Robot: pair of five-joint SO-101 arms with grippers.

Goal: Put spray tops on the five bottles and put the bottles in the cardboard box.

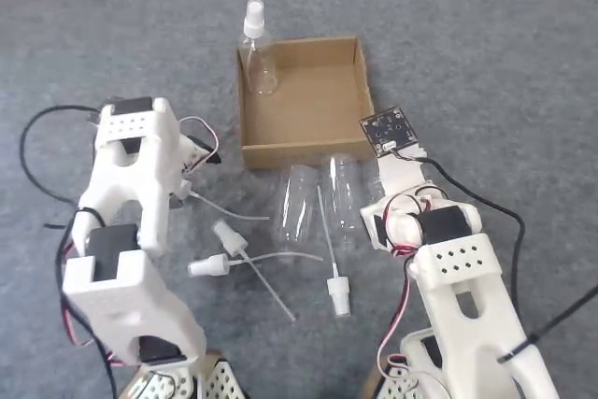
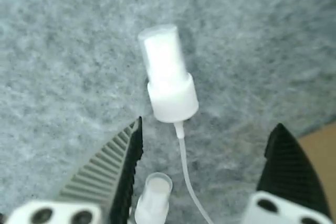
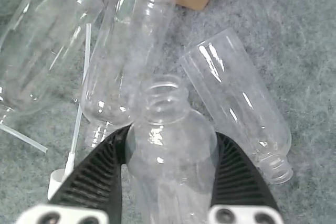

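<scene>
My right gripper (image 3: pixel 170 136) is shut on a clear bottle (image 3: pixel 169 153) just below its open neck, holding it above the carpet. Three more clear bottles (image 3: pixel 131 45) lie under it, close to the cardboard box (image 1: pixel 308 105). One bottle with a spray top (image 1: pixel 256 49) leans in the box's far left corner. My left gripper (image 2: pixel 207 129) is open over a white spray top (image 2: pixel 168 77) lying on the carpet; the cap lies just past the fingertips and its tube runs back between them. In the high view the left gripper (image 1: pixel 187 179) is left of the box and the right gripper (image 1: pixel 385 195) is in front of it.
Three more spray tops with long tubes (image 1: pixel 229 235) (image 1: pixel 209 266) (image 1: pixel 338 296) lie on the grey carpet between the arms. Two clear bottles (image 1: pixel 297 201) lie side by side in front of the box. Cables trail beside both arms.
</scene>
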